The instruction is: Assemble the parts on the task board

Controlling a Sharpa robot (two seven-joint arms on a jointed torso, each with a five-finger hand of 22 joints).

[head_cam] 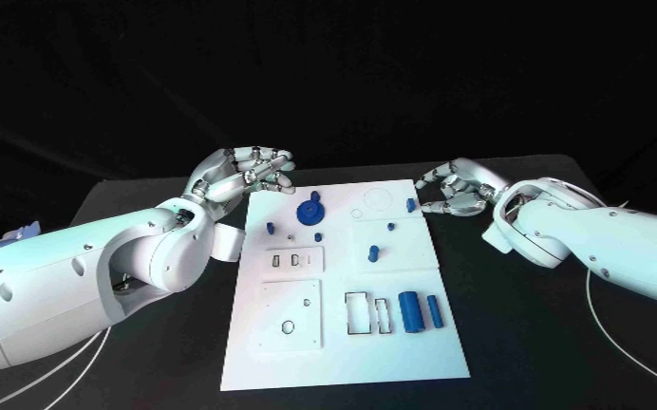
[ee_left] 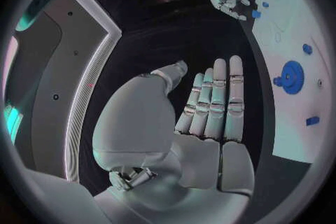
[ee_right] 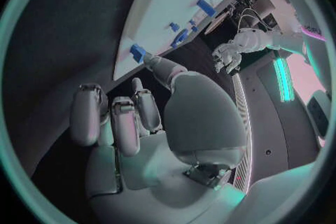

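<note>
The white task board (head_cam: 343, 353) lies in the middle of the black table. On its far half sit a blue gear (head_cam: 312, 211) and several small blue parts, among them a peg (head_cam: 411, 204) close to the right edge. Two blue cylinders (head_cam: 409, 310) lie on the near right part. My left hand (head_cam: 247, 171) hovers off the board's far left corner with its fingers partly bent and nothing in it (ee_left: 203, 117). My right hand (head_cam: 459, 190) hangs by the far right corner, loosely curled and holding nothing (ee_right: 140, 123); its thumb ends close to the blue peg (ee_right: 137, 53).
The board also carries a plate with two small slots (head_cam: 291, 260), a square plate with holes (head_cam: 290, 315) and rectangular recesses (head_cam: 367, 313). White cables run over the table at the near left (head_cam: 83, 363) and near right (head_cam: 616, 334). Bare black table surrounds the board.
</note>
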